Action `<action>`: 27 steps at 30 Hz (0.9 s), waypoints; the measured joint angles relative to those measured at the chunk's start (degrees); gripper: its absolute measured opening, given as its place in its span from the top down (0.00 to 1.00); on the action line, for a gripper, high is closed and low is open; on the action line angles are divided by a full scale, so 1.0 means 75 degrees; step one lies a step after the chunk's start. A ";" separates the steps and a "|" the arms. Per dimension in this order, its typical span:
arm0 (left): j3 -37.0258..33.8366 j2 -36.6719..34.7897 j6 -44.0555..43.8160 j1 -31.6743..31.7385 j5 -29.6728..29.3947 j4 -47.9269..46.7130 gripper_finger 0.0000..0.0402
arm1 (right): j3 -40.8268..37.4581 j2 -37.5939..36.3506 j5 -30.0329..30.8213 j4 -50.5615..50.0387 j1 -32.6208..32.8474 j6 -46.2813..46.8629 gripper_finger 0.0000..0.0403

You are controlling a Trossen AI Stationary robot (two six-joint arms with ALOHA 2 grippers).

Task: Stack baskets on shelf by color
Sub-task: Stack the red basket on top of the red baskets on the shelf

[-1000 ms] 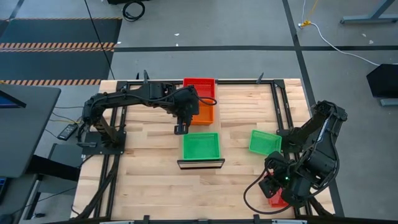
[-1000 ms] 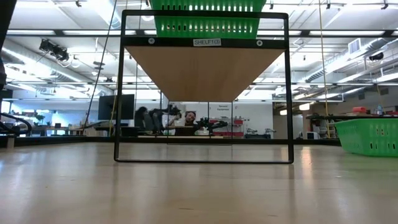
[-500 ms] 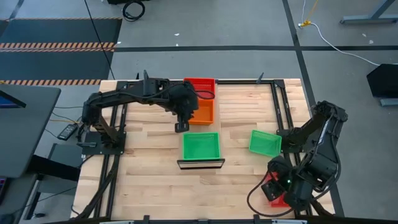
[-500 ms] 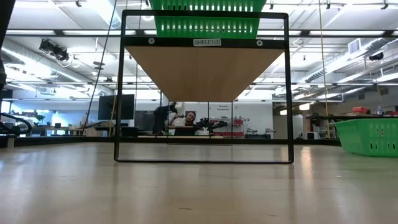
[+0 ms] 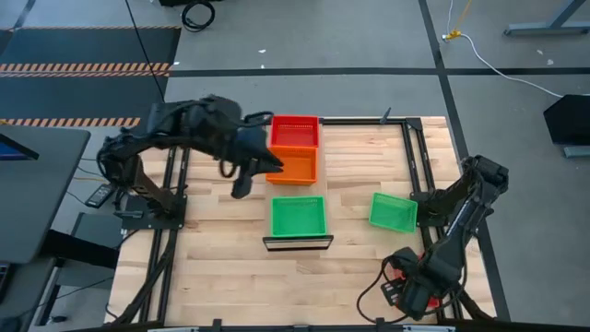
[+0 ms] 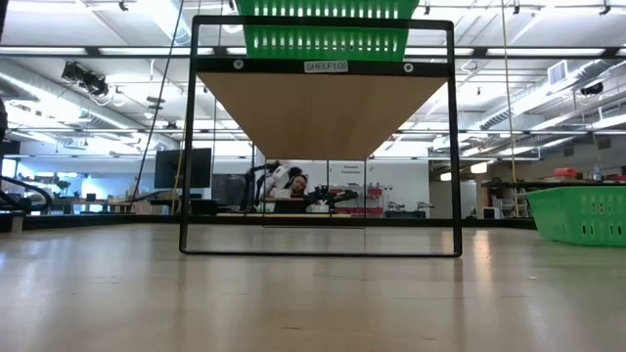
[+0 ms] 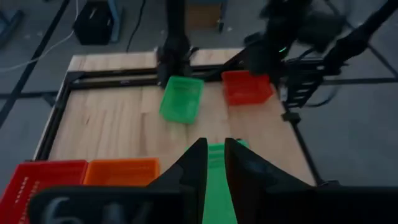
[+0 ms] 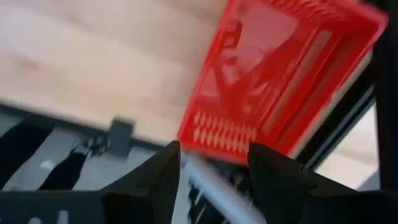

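The right gripper (image 8: 208,180) hung with fingers parted and empty; the red basket (image 8: 283,81) lay just ahead of its fingertips, tilted, near rim facing them. The left gripper (image 5: 241,177), empty and nearly closed, was well apart beside the shelf (image 5: 298,243).

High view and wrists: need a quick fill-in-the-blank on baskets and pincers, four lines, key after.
1. On the shelf, the ___ basket sits between the red shelf basket and the green shelf basket.
2. The open right pincer faces the corner basket, which is ___.
3. The loose basket on the tabletop is ___.
4. The left pincer, beside the shelf, holds ___.
Missing words: orange; red; green; nothing.
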 joint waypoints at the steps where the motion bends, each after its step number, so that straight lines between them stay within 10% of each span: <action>1: 0.0000 -0.0061 -0.0088 -0.0086 0.0000 -0.0012 0.86 | -0.0167 0.0002 0.0051 0.0033 0.0045 0.0074 0.52; 27: -0.0006 -0.0416 -0.2345 -0.2303 -0.1446 0.0619 0.88 | -0.3480 -0.0007 0.0831 0.4009 -0.0021 -0.0224 0.60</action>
